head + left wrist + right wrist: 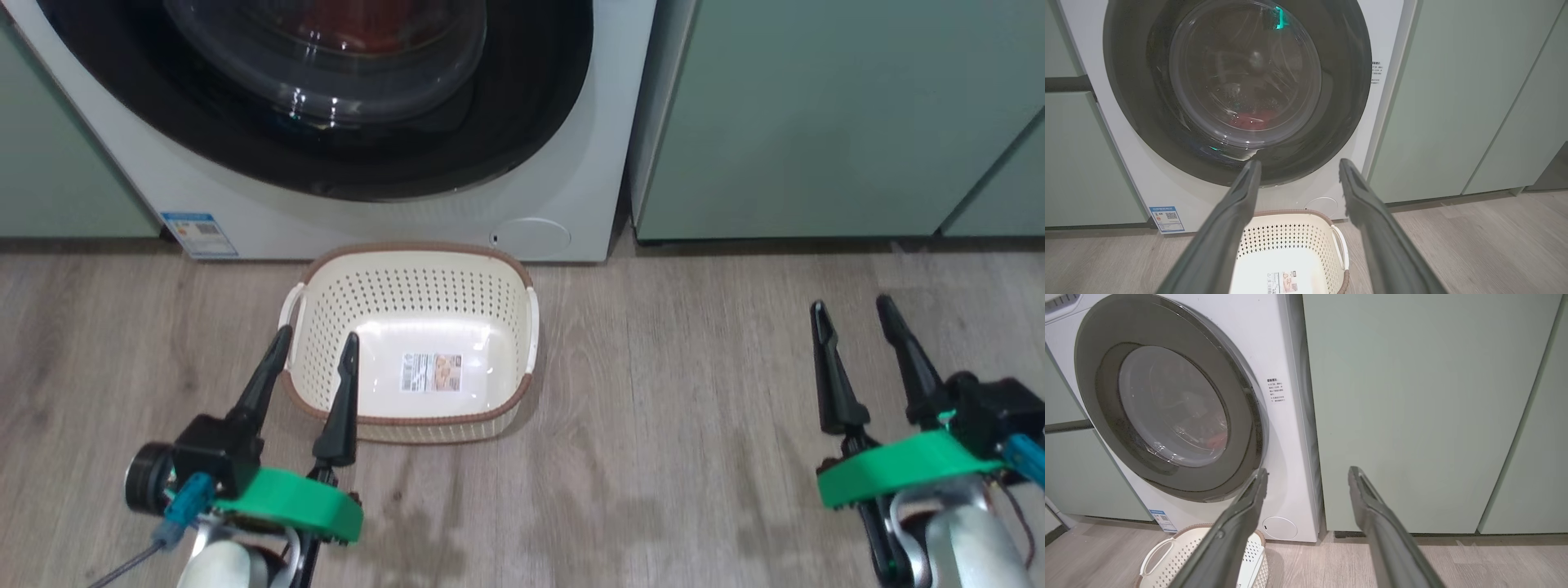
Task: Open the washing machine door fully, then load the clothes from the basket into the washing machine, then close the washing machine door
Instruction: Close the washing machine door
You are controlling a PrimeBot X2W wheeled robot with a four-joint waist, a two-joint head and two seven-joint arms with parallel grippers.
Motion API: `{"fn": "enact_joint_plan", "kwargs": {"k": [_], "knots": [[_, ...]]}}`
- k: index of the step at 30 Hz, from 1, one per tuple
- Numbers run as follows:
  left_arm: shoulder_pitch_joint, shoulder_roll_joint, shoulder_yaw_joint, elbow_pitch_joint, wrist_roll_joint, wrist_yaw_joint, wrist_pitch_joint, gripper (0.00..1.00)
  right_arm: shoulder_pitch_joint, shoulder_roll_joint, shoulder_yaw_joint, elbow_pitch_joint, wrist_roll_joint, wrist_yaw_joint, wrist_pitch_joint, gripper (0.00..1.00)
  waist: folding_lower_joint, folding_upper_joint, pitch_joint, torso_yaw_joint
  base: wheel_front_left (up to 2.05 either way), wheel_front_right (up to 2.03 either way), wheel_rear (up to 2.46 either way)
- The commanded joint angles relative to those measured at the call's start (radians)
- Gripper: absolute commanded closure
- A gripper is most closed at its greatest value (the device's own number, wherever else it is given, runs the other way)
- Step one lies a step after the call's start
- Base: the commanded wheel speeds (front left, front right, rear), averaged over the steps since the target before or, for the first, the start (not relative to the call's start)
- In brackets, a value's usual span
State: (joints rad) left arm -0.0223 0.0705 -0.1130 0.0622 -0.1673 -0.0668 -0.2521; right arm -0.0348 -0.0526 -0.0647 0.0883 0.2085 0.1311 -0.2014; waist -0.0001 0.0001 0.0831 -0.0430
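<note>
Red jersey [359,28] lies behind the shut washing machine door [531,98], top centre, above the empty basket [408,247]. Nearer: left gripper [318,335], lower left; right gripper [851,304], lower right. All 2 spread, empty.

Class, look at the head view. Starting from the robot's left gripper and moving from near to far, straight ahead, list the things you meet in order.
left gripper, its jaws apart → basket on the floor → washing machine, standing behind the basket.
</note>
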Motion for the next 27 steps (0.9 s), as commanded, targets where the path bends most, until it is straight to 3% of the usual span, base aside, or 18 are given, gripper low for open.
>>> {"fn": "enact_joint_plan", "kwargs": {"k": [1, 27], "knots": [[-0.015, 0.015, 0.032, -0.032, 0.005, 0.009, -0.01, 0.0, -0.008, 0.002, 0.018, -0.044, 0.005, 0.0, 0.005, 0.0, 0.0001, -0.0001, -0.016, 0.0, 0.0, 0.0, 0.0], [0.02, 0.022, 0.011, -0.033, -0.019, 0.027, 0.0, 0.0, 0.084, 0.002, -0.008, -0.118, 0.026, 0.0, 0.056, 0.0, 0.0001, -0.0001, -0.048, 0.008, 0.0, 0.0, 0.0]]}}
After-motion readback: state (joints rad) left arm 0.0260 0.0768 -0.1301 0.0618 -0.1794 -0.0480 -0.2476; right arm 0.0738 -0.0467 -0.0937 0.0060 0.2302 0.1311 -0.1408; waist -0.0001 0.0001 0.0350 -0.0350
